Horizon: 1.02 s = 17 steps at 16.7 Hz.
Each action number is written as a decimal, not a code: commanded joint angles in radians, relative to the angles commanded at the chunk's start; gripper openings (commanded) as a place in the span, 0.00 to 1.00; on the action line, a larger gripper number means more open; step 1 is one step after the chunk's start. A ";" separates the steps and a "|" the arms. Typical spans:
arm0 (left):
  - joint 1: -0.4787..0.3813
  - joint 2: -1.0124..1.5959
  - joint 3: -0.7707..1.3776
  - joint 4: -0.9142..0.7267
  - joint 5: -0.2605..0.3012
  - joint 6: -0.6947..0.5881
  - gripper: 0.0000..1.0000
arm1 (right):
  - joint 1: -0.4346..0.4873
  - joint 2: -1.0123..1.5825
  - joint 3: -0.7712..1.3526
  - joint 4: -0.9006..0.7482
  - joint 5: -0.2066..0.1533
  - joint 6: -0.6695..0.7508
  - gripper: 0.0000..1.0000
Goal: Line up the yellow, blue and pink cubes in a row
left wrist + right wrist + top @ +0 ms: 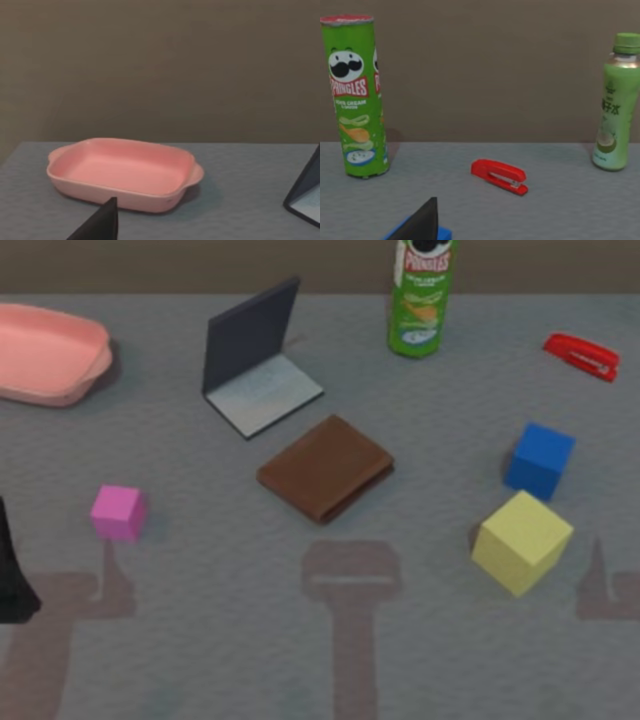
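You get soft, even light from above, neither dim nor glaring. On the worktop (200, 570) three broad arm-shaped shadows stretch up from the near edge. The yellow cube (522, 542) and blue cube (540, 460) cast short shadows to their left. All three views look slightly soft.

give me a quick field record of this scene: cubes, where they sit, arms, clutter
pink cube: alone, table's left
blue cube: right side
yellow cube: just in front of the blue cube, small gap
row: not formed
left arm: at left edge, nothing held
right arm: outside top view
clutter: wallet, notebook, Pringles can, stapler, tray, green bottle
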 joint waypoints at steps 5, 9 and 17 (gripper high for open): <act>-0.009 0.062 0.061 -0.039 0.003 0.000 1.00 | 0.000 0.000 0.000 0.000 0.000 0.000 1.00; -0.029 0.293 0.267 -0.171 0.004 0.000 1.00 | 0.000 0.000 0.000 0.000 0.000 0.000 1.00; -0.084 1.153 0.843 -0.577 0.001 0.004 1.00 | 0.000 0.000 0.000 0.000 0.000 0.000 1.00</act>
